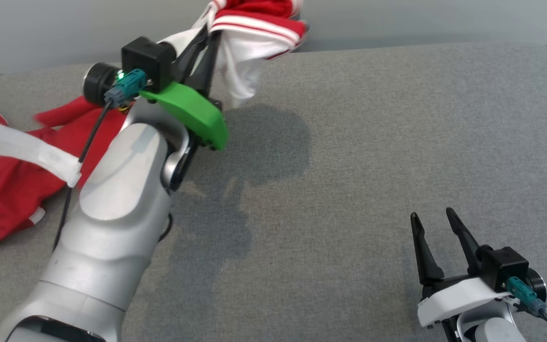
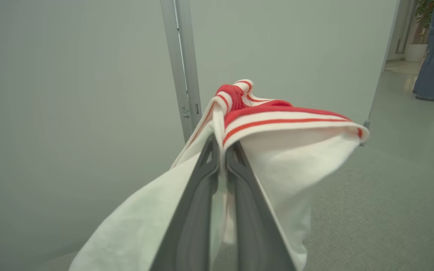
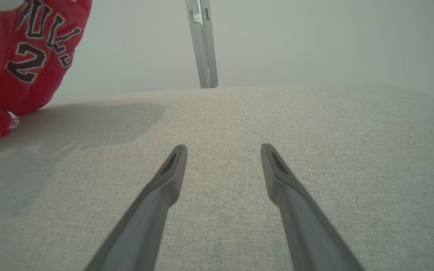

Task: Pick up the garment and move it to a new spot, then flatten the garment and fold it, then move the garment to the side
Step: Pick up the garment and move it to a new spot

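Head view: my left gripper [image 1: 209,33] is raised at the far edge of the grey woven fabric surface [image 1: 349,166], its dark fingers clamped on the white, red-striped edge of the red-and-white basketball jersey [image 1: 12,190]. The rest of the jersey lies heaped at the left of the surface, partly hidden behind the pale forearm. The lifted part is cut off by the top of the frame. My right gripper [image 1: 431,214] sits low at the right, fingers apart and holding nothing, well apart from the jersey.

Left wrist view: the two fingers are pressed together around the striped hem, with white cloth [image 2: 288,150] draped over both sides. Behind it stand a grey metal post [image 2: 183,67], a pale wall and, far right, a person's legs in blue trousers [image 2: 433,52].

Right wrist view: the spread fingers [image 3: 175,177] hover over bare grey fabric. The jersey's red panel [image 3: 32,56] hangs at upper left, showing dark lettering and a "2"; the word is cut off and I cannot read it.
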Available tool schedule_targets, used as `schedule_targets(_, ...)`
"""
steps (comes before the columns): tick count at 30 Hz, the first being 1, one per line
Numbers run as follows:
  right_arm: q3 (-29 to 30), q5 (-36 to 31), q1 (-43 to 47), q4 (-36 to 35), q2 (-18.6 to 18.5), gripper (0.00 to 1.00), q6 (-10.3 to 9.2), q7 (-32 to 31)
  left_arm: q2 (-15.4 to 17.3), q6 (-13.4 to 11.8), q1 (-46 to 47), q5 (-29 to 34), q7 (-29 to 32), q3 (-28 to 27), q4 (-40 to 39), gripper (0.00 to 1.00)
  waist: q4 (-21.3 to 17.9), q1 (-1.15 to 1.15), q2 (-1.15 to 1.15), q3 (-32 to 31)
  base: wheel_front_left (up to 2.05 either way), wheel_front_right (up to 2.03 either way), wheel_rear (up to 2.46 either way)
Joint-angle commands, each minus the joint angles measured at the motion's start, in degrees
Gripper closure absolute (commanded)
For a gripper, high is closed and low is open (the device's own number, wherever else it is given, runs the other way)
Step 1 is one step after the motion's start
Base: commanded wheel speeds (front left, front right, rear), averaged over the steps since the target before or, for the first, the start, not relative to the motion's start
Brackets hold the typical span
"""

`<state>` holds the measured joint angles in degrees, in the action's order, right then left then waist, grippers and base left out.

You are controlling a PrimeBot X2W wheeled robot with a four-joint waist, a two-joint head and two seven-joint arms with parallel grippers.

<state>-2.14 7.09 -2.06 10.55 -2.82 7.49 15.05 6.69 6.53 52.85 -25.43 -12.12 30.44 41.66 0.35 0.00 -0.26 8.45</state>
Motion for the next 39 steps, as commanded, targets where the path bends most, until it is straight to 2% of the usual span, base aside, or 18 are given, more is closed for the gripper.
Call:
schedule_targets(1, -0.03, 0.53, 0.92, 0.14, -0.14, 0.00, -0.01, 0.20, -0.53, 0.15, -0.38, -1.13, 0.65, 0.25, -2.27, 1.00, -0.04, 0.00, 0.26, -1.26, 0.00, 0.00, 0.00)
schedule_targets(5, -0.41, 1.51, 1.24, 0.22, -0.15, 0.00, 0.00, 0.20, -2.50, 0.26, -4.60, -5.97, 6.29, 1.65, -15.84, 1.00, -1.28, 0.00, 0.26, -1.86, 0.00, 0.00, 0.00)
schedule_targets(9, -0.37, 2.03, 1.15, 0.15, -0.16, 0.00, -0.01, 0.20, -3.47, -1.90, -9.40, -11.38, 11.77, 3.79, -30.65, 1.00, -3.13, 0.00, 0.26, -1.28, 0.00, 0.00, 0.00)
schedule_targets(15, -0.23, 2.66, -0.02, -0.07, -0.14, 0.00, 0.00, 0.20, -3.71, -7.54, -15.85, -21.40, 15.53, 8.33, -49.78, 1.00, -5.96, 0.00, 0.26, 0.68, 0.00, 0.00, 0.00)
schedule_targets(18, 0.12, 2.78, -0.26, 0.02, -0.13, 0.00, 0.00, 0.20, -3.64, -11.05, -16.91, -23.25, 15.98, 10.10, -54.07, 1.00, -6.79, 0.00, 0.26, 1.52, 0.00, 0.00, 0.00)
schedule_targets(21, 0.00, 3.06, -0.83, 0.18, -0.14, 0.00, 0.00, 0.20, -3.64, -13.66, -18.15, -24.12, 15.64, 9.50, -52.48, 1.00, -7.68, 0.00, 0.26, 2.46, 0.00, 0.00, 0.00)
schedule_targets(25, -0.23, 3.55, -1.16, 0.31, -0.13, 0.00, 0.00, 0.20, -2.87, -14.78, -19.35, -24.52, 15.06, 8.44, -45.17, 1.00, -8.39, 0.00, 0.26, 3.33, 0.00, 0.00, 0.00)
schedule_targets(29, -0.75, 4.04, -2.07, 0.67, -0.15, 0.00, -0.01, 0.20, -3.16, -13.36, -19.33, -26.14, 13.67, 7.94, -35.75, 1.00, -9.05, 0.00, 0.26, 4.41, 0.00, 0.00, 0.00)
schedule_targets(30, -0.86, 4.26, -2.30, 0.73, -0.14, 0.00, 0.00, 0.20, -3.50, -12.12, -19.15, -28.01, 13.03, 8.71, -31.68, 1.00, -9.19, 0.00, 0.26, 4.97, 0.00, 0.00, 0.00)
schedule_targets(33, -1.19, 4.55, -3.08, 0.89, -0.14, 0.00, 0.00, 0.20, -3.72, -10.95, -17.02, -29.72, 11.34, 12.13, -26.27, 1.00, -9.50, 0.00, 0.26, 5.67, 0.00, 0.00, 0.00)
schedule_targets(39, -2.76, 5.41, -4.64, 1.25, -0.15, 0.00, 0.00, 0.20, -3.63, -12.01, -12.35, -32.13, 6.04, 19.39, -15.48, 1.00, -11.16, 0.00, 0.26, 6.81, 0.00, 0.00, 0.00)
